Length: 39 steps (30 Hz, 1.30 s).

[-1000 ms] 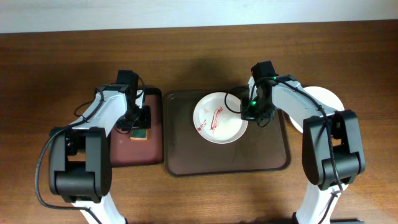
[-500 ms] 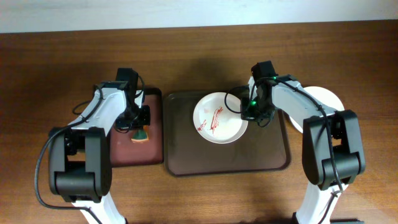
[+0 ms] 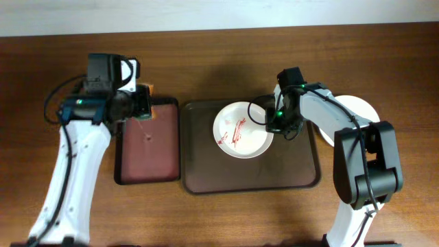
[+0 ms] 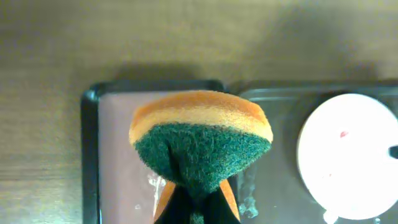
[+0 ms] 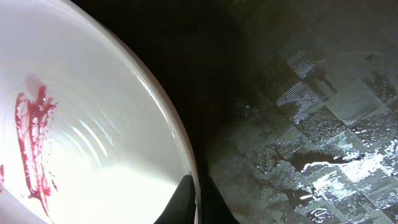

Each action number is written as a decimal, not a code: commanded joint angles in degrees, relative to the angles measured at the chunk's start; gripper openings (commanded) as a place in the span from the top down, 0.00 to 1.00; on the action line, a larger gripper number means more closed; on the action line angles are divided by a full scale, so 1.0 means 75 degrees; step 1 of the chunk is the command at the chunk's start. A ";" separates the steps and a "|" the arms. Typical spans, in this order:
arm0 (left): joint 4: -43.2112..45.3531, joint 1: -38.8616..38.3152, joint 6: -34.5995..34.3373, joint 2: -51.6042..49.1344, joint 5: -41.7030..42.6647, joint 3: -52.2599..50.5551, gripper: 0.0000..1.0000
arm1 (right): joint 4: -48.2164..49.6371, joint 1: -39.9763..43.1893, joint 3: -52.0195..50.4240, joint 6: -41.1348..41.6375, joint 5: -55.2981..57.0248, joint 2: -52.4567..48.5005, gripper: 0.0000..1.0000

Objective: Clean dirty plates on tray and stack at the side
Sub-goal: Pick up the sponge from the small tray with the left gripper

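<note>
Your left gripper [image 4: 194, 198] is pinched tight on the sponge [image 4: 202, 143], green scrub face toward the wrist camera, high over the small tray [image 3: 147, 161], probably poised for wiping. Your right gripper [image 3: 279, 122] is closed thin on the right rim of the dirty plate [image 3: 241, 130], likely to steady it. That plate sits upper middle in the big tray [image 3: 206, 175], red streaks [image 3: 236, 130] unwiped. A clean white plate [image 3: 360, 110] waits on the table [image 3: 411, 62] right of the tray. No labels or writing legible anywhere.
</note>
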<state>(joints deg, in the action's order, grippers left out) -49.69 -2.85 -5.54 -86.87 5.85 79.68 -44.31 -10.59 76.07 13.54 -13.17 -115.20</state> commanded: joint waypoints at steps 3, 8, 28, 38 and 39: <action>0.0341 0.0038 0.0119 0.1166 0.0105 0.0146 1.00 | 0.0000 -0.0050 -0.0044 0.0061 0.0221 -0.0204 0.96; 0.0399 0.0041 0.0119 0.1647 0.0064 0.0146 1.00 | 0.0000 -0.0050 -0.0044 0.0061 0.0224 -0.0204 0.96; 0.0437 0.0041 0.0117 0.1874 0.0047 0.0131 1.00 | 0.0003 -0.0050 -0.0044 0.0061 0.0221 -0.0204 0.96; 0.0481 0.0041 0.0117 0.1693 -0.0152 0.0122 1.00 | 0.0029 -0.0050 -0.0044 0.0058 0.0224 -0.0204 0.96; 0.0484 0.0041 0.0117 0.1588 -0.0152 0.0117 1.00 | 0.0029 -0.0050 -0.0044 0.0058 0.0224 -0.0204 0.96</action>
<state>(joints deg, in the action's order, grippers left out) -46.61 -2.85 -5.54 -74.35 5.50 79.68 -44.29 -10.59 76.07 13.56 -13.17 -115.20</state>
